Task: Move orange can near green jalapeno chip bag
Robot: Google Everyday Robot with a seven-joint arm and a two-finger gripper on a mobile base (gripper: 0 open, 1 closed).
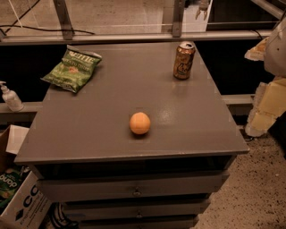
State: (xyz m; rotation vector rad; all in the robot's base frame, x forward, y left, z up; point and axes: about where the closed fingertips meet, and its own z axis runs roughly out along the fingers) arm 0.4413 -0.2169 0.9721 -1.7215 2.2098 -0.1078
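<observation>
The orange can (184,60) stands upright at the back right of the grey cabinet top (107,112). It is orange-brown with a silver top. The green jalapeno chip bag (72,69) lies flat at the back left, far from the can. My gripper (203,10) hangs at the right edge of the view, to the right of the can, apart from it. Its two pale fingers stand apart and hold nothing.
A round orange ball (140,123) sits near the middle of the top. Pale arm parts (268,103) fill the right edge. A metal rail (134,37) runs behind the cabinet. A white bottle (10,96) and cardboard boxes (20,201) stand at the left.
</observation>
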